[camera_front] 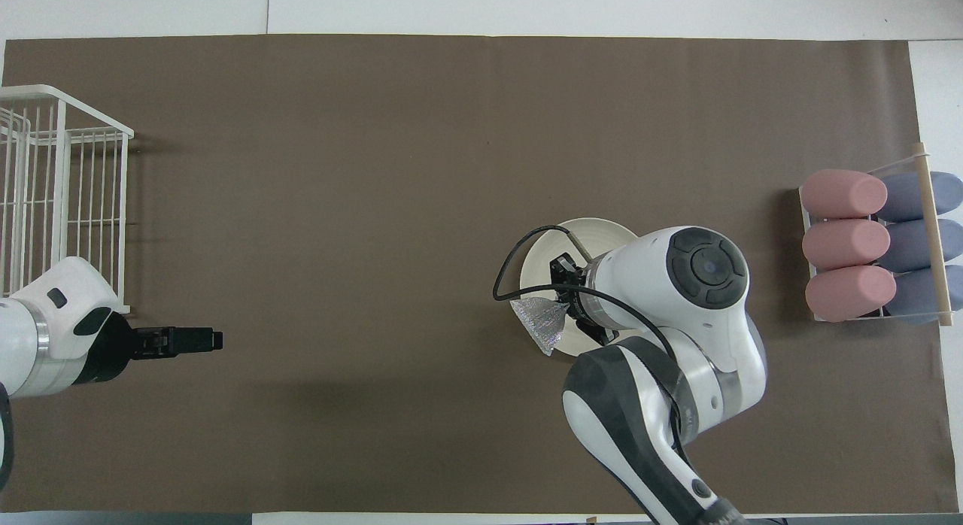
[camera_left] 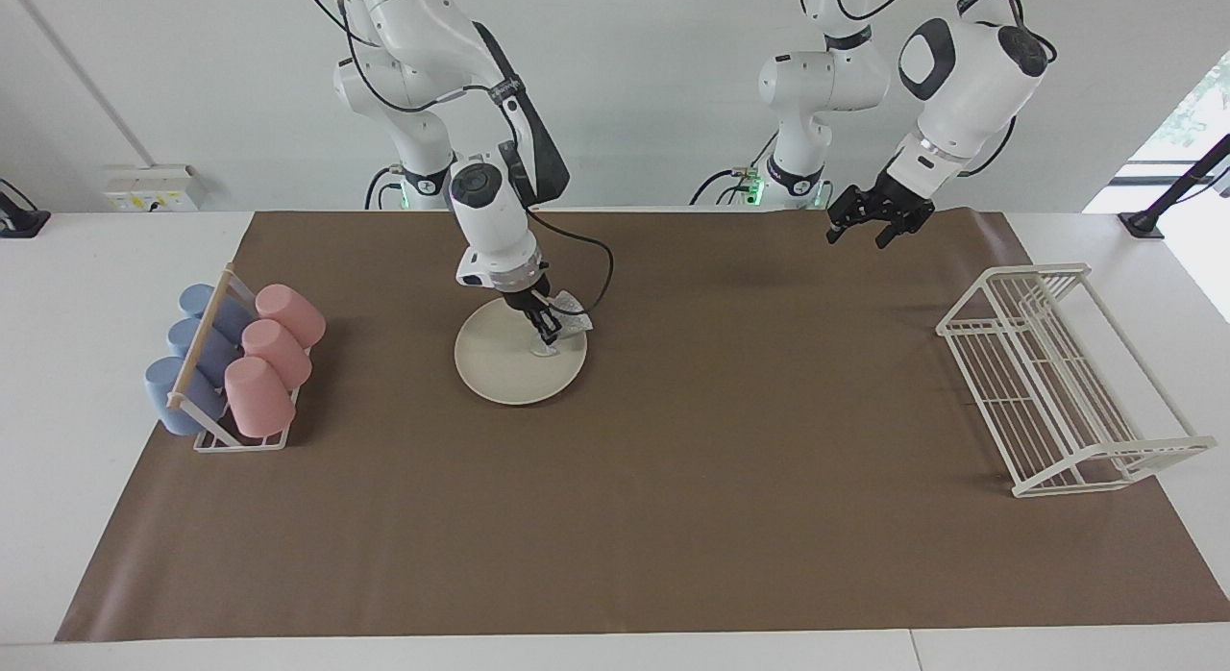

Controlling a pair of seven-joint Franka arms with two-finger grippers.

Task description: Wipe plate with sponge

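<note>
The cream-white plate (camera_left: 500, 368) (camera_front: 543, 260) lies flat on the brown mat, between the table's middle and the cup rack. My right gripper (camera_left: 546, 338) (camera_front: 564, 308) points down onto the plate and is shut on the sponge (camera_left: 571, 315) (camera_front: 546, 324), a silvery crinkled wad. The sponge is held in the air above the plate's rim on the side toward the left arm's end and hangs partly past the edge. In the overhead view the right arm hides much of the plate. My left gripper (camera_left: 857, 237) (camera_front: 215, 341) waits open in the air, holding nothing.
A rack with pink and blue cups (camera_left: 235, 363) (camera_front: 873, 247) stands at the right arm's end of the mat. A white wire dish rack (camera_left: 1057, 383) (camera_front: 60, 201) stands at the left arm's end. A black cable loops from the right wrist over the plate.
</note>
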